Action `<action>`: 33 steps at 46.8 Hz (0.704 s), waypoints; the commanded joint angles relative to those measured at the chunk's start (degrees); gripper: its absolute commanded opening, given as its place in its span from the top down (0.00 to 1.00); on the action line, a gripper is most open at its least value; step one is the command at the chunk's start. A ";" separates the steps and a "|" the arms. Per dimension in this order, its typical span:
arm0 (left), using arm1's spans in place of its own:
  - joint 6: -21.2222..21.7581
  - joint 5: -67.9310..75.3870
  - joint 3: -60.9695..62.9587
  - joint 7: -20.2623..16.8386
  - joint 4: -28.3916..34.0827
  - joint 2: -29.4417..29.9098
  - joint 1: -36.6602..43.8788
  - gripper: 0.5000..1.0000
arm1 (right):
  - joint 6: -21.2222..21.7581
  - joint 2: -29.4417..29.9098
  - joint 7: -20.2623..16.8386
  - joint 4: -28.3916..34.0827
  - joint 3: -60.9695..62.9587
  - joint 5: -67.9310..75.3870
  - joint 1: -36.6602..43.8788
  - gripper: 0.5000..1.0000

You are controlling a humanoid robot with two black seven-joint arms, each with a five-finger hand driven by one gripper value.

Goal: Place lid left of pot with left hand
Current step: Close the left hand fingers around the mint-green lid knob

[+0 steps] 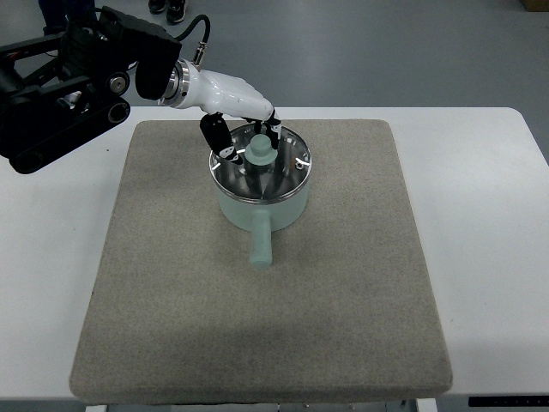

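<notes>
One left hand (244,129) hovers at the lid (262,163) knob, fingers open around it, ready to lift it off the pot (262,202).

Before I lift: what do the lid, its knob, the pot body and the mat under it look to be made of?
Lid: looks like glass in a shiny metal rim, since it mirrors light and shows the inside. Knob: matte pale green, probably plastic or silicone. Pot: same pale green, smooth, maybe enamelled or coated metal; unclear. Mat: grey-beige, fuzzy, felt-like fabric. Left hand is at the knob.
</notes>
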 commanded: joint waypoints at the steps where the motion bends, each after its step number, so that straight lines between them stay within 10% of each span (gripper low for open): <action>1: -0.03 0.10 -0.03 0.01 0.01 0.00 0.09 0.58 | 0.00 0.00 0.00 0.00 0.00 0.00 0.00 0.15; 16: 0.08 0.46 -0.03 0.01 0.01 0.00 0.27 0.61 | 0.00 0.00 0.00 0.00 0.00 0.00 0.00 0.15; 33: 0.08 0.54 -0.03 0.27 0.01 0.00 0.35 0.98 | 0.00 0.00 0.00 0.00 0.00 0.00 0.00 0.15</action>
